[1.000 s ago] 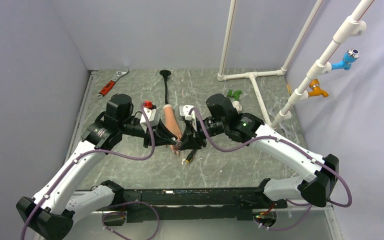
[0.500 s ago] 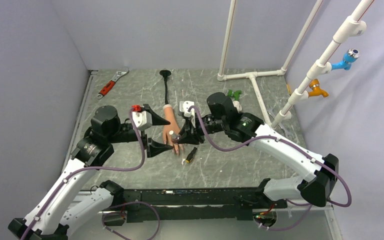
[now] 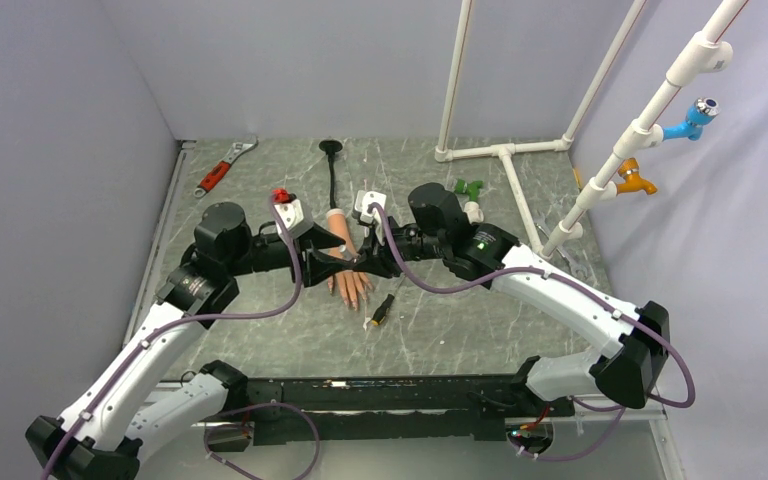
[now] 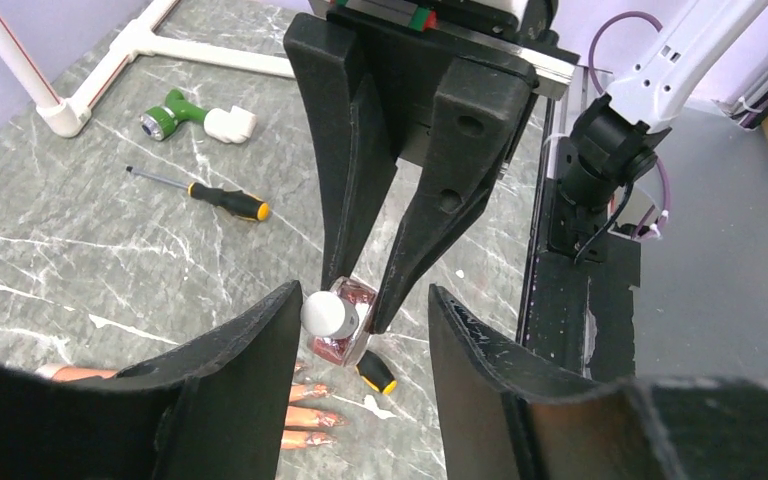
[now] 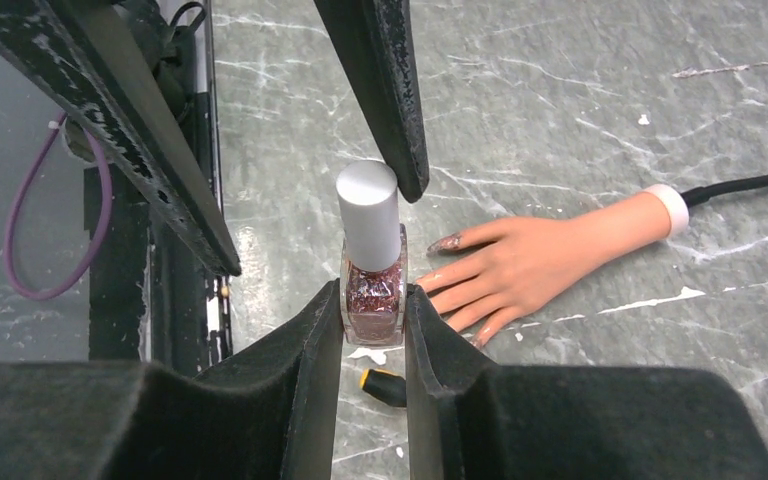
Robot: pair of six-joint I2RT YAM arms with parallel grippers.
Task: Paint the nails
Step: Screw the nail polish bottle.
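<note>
Nails [image 3: 355, 296] are laid on marbled surface [image 3: 460, 330], wrench [image 3: 224, 167] at eleven o'clock; polish bottle [image 5: 372, 295] is clamped by right jaws, left jaws parted round cap.

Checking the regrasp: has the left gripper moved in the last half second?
Yes. The left gripper has shifted right, from beside the mannequin hand to over it, and its jaws have narrowed around the cap of the bottle.

No text, label, brand, number or sign can be read in any view. The polish bottle [image 5: 372, 290], at the centre of the right wrist view, shows a bare face.
</note>
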